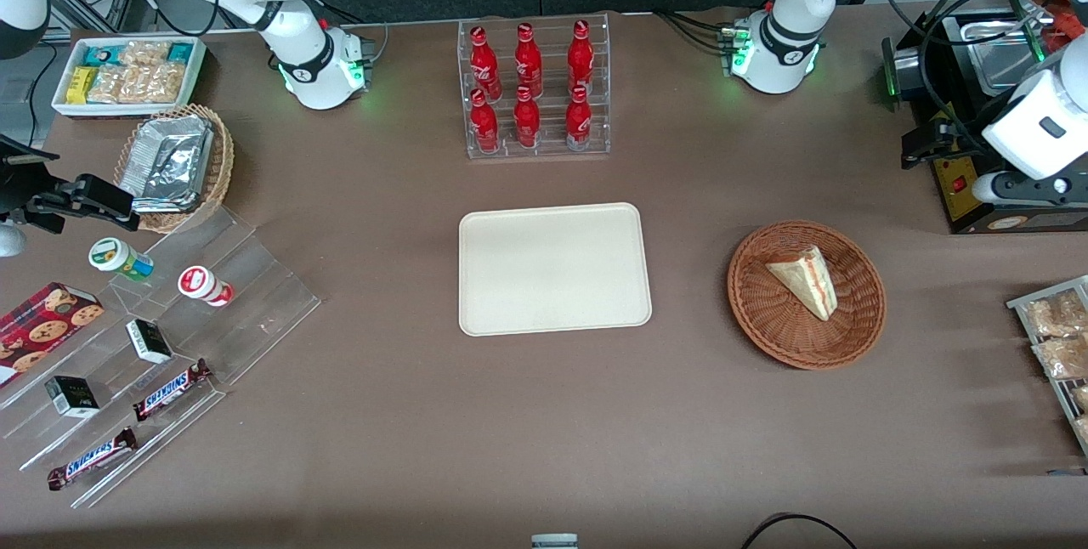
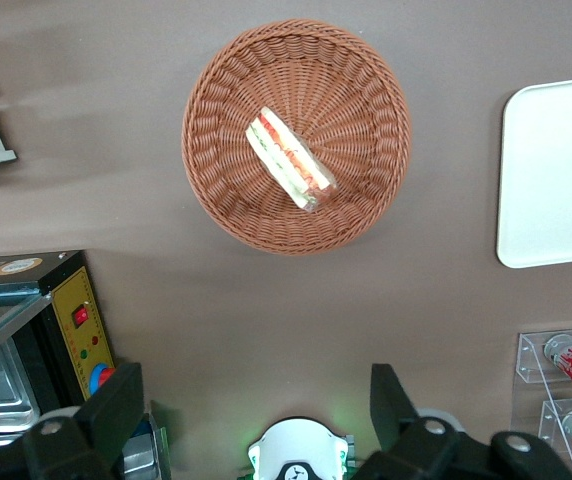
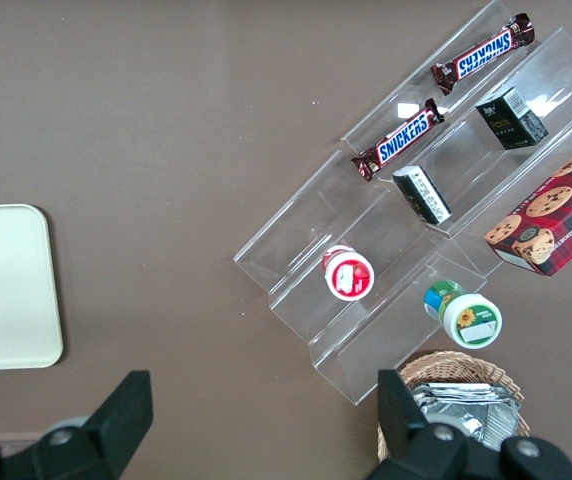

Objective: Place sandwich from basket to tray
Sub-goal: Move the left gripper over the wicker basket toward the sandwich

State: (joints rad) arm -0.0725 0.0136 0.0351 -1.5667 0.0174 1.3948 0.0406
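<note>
The sandwich [image 1: 806, 279] [image 2: 291, 160], a pale bread wedge with a red-orange filling stripe, lies in the round reddish-brown basket [image 1: 765, 324] [image 2: 221, 205]. The cream tray [image 1: 552, 268] [image 2: 556, 180] [image 3: 6, 285] rests flat at the table's middle, beside the basket, with nothing on it. My left gripper [image 1: 931, 145] [image 2: 256, 410] hangs high over the table. It is farther from the front camera than the basket and toward the working arm's end. Its fingers [image 2: 116, 410] stand open with nothing between them.
A clear rack of red cola bottles [image 1: 534, 90] stands farther back than the tray. A black appliance with a metal pan [image 1: 977, 107] and a wire rack of snack packets [image 1: 1054, 336] sit at the working arm's end. An acrylic snack stand [image 1: 153, 336] and a foil-filled basket [image 1: 174, 162] sit at the parked arm's end.
</note>
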